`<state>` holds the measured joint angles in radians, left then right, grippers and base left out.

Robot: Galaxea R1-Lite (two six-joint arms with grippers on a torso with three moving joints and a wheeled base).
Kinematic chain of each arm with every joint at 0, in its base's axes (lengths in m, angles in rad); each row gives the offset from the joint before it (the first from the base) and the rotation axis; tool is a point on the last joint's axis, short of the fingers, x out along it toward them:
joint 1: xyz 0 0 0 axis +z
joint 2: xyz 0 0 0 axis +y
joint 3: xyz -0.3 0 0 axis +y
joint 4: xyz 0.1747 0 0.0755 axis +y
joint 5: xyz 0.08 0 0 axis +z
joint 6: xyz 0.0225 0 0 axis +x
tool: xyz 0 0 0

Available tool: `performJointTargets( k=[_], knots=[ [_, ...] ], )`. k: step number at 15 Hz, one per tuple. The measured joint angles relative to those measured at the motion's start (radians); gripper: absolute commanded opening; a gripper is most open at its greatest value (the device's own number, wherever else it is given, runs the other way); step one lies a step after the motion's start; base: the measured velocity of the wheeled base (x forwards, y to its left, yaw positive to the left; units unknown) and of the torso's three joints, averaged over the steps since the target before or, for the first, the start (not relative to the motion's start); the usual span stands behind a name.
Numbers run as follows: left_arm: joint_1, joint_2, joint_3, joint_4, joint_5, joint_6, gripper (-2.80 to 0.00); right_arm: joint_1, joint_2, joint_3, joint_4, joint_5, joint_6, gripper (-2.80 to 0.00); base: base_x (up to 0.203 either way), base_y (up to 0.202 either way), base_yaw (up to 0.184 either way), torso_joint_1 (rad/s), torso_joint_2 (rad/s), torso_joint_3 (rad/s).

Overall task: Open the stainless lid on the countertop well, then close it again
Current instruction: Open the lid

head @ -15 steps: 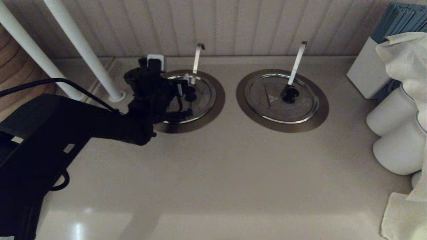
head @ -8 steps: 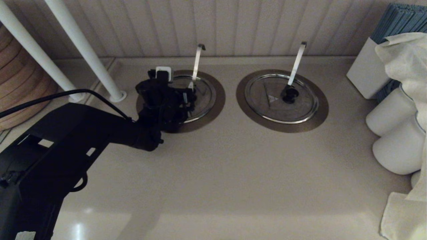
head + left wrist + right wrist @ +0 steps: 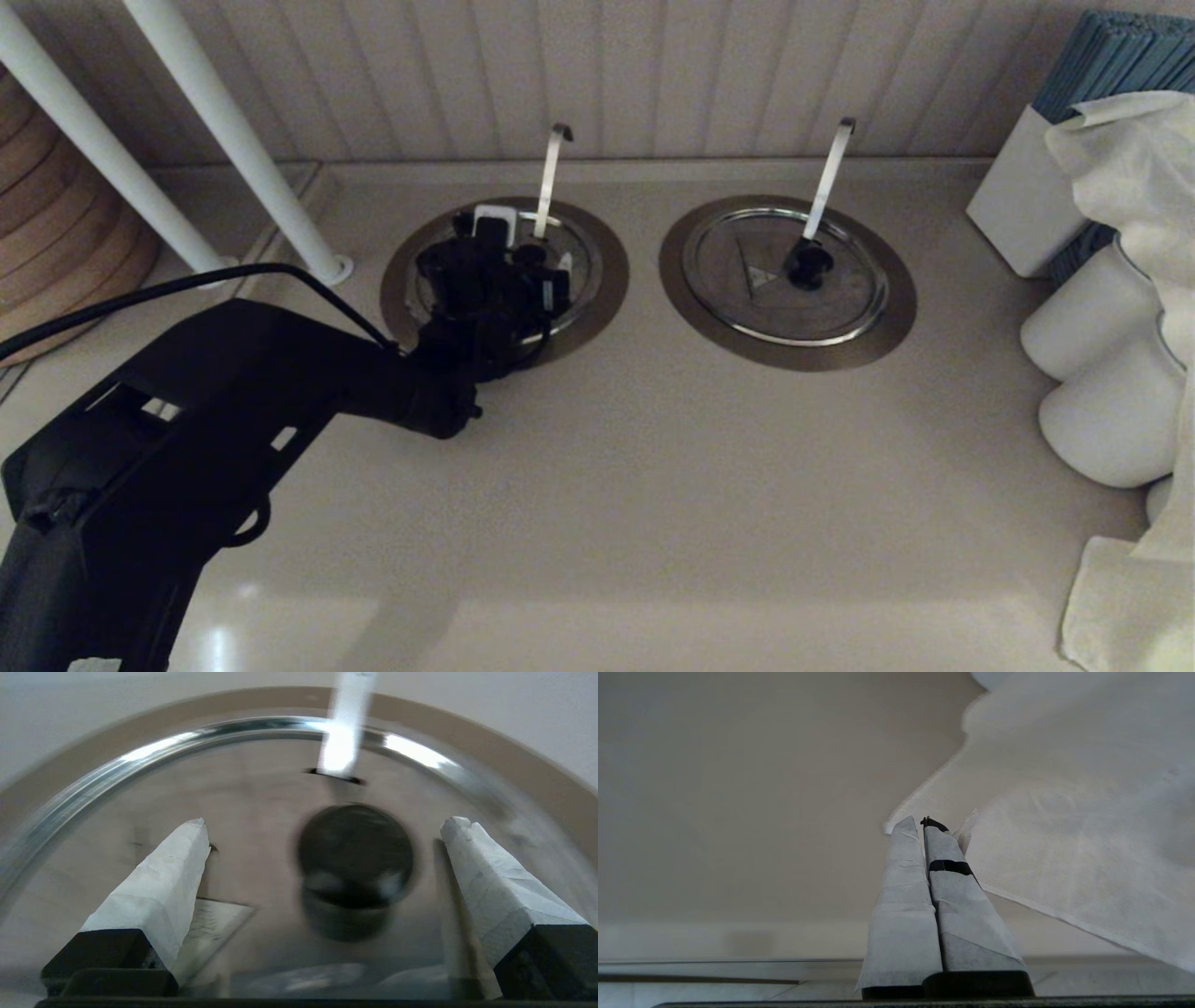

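The stainless lid (image 3: 577, 266) lies flat and closed on the left countertop well, inside its wide steel flange (image 3: 611, 280). A slim hook-tipped handle (image 3: 551, 177) rises through the lid's notch. My left gripper (image 3: 532, 275) hangs low over the lid's middle. In the left wrist view the gripper (image 3: 327, 822) is open, its taped fingers (image 3: 168, 882) standing either side of the black knob (image 3: 355, 854) without touching it. The lid (image 3: 261, 788) and handle (image 3: 348, 718) lie beyond. My right gripper (image 3: 924, 823) is shut and empty over bare countertop beside a white cloth (image 3: 1064, 835).
A twin well with its own lid (image 3: 747, 308) and slim hook-tipped handle (image 3: 826, 182) sits to the right. Two white poles (image 3: 233, 140) stand at the back left. A white box (image 3: 1013, 215), white rolls (image 3: 1102, 411) and cloth (image 3: 1130, 597) crowd the right edge.
My left arm has swung right and down, carrying the open gripper from the lid's left side to over its knob. The lid has not moved.
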<state>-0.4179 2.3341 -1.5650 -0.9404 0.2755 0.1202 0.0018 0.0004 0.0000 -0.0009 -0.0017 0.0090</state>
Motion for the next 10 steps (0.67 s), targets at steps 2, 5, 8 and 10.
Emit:
performJointTargets(
  k=[2, 5, 8, 10],
  knots=[
    [0.001, -0.013, 0.019, -0.002, 0.003, 0.007, 0.00, -0.001, 0.000, 0.000, 0.001, 0.000, 0.000, -2.80, 0.000, 0.000, 0.000, 0.000, 0.00, 0.000],
    [0.002, -0.014, 0.026, -0.006, 0.004, 0.044, 0.00, 0.000, 0.000, 0.000, 0.001, 0.000, 0.000, -2.80, 0.000, 0.000, 0.000, 0.000, 0.00, 0.000],
    [0.024, -0.023, 0.023, -0.005, 0.005, 0.051, 0.00, -0.001, 0.000, 0.000, 0.001, 0.000, 0.000, -2.80, 0.000, 0.000, 0.000, 0.000, 0.00, 0.000],
    [0.039, -0.036, 0.020, -0.002, 0.002, 0.049, 0.00, -0.001, 0.000, 0.000, 0.001, 0.000, 0.000, -2.80, 0.000, 0.000, 0.000, 0.000, 0.00, 0.000]
  ],
)
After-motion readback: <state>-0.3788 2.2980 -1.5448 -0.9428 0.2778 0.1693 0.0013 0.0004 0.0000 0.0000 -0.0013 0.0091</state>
